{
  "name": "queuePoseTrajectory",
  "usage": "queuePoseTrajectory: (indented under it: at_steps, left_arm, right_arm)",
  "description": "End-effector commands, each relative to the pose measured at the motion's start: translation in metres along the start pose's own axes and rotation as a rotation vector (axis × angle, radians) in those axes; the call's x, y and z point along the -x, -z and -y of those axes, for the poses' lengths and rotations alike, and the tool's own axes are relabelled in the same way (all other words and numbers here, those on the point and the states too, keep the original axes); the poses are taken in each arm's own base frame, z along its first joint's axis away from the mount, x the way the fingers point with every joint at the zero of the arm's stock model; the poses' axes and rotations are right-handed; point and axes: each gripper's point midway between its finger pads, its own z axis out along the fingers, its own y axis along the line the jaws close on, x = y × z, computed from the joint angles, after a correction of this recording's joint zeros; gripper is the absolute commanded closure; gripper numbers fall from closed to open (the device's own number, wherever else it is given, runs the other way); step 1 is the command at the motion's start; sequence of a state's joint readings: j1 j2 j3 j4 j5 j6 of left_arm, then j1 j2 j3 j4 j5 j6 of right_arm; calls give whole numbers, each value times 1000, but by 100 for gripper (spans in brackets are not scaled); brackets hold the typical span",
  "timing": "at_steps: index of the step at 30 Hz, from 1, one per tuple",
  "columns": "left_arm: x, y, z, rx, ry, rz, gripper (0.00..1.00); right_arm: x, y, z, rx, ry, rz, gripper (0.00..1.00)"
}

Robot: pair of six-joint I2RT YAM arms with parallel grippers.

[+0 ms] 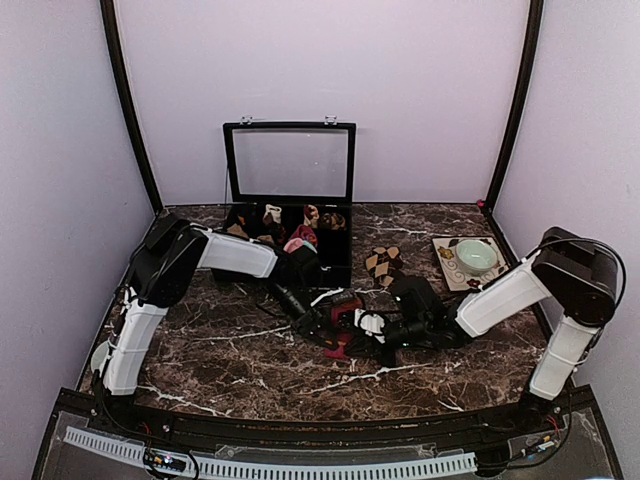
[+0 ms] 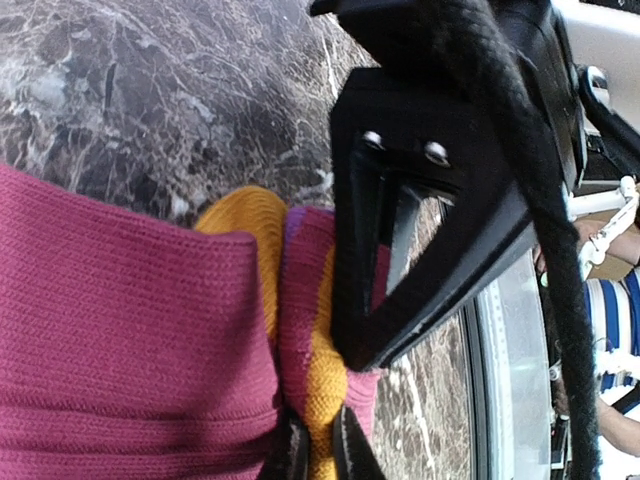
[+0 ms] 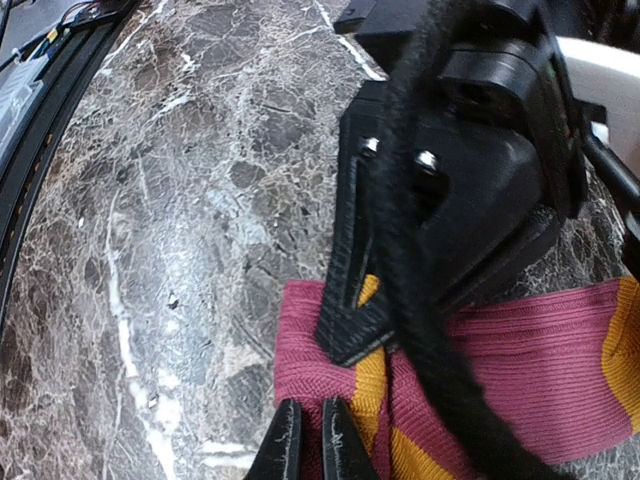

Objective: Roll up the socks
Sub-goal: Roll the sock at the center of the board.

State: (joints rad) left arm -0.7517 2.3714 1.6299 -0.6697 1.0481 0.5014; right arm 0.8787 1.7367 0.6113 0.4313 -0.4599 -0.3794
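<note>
The magenta sock [image 1: 341, 325] is lying bunched near the middle of the marble tabletop [image 1: 220, 350], with both arms reaching in over it from opposite sides. The left fingers [image 2: 291, 452] are pinching a fold of the sock where its magenta knit meets an orange band, the two tips sitting close together with fabric bulging between them. The right fingers [image 3: 286, 442] are pressing almost together on the sock's ribbed magenta edge, beside an orange stripe, with cloth showing in the narrow slit between them. The two wrists are facing each other almost head-on, each camera taking in the other arm's black finger mount hanging just above the sock. The brown sock [image 1: 383, 263], diamond-patterned, is lying flat beyond them, apart from both arms and just right of a black box [image 1: 338, 262]. The box's glass lid [image 1: 290, 165] is standing open toward the back wall, and small sock rolls [image 1: 300, 238] are sitting in its compartments. A pale green bowl [image 1: 476, 255] is resting on a patterned mat [image 1: 446, 270] at the far right of the tabletop, well apart from the magenta sock.
</note>
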Motion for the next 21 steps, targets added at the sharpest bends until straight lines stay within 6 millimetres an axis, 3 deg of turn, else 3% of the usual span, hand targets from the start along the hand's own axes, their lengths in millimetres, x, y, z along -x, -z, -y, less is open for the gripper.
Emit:
queuePoseTrajectory:
  at_steps: [1, 7, 8, 9, 21]
  left_arm:
    - [-99, -6, -49, 200, 133, -277, 83]
    - [-77, 15, -33, 254, 14, -210, 49]
    - [-72, 20, -30, 271, -9, -195, 36]
    - [-67, 25, -28, 290, -32, -181, 29]
    - [-4, 87, 4, 579, -395, -39, 25]
  right_arm:
    - [-42, -5, 7, -8, -128, -133, 96]
    - [-54, -11, 5, 52, -268, -175, 100]
    - [-55, -12, 4, 67, -296, -182, 100]
    - [-57, -12, 2, 81, -327, -191, 100]
    - [-67, -3, -24, 131, -827, -255, 100]
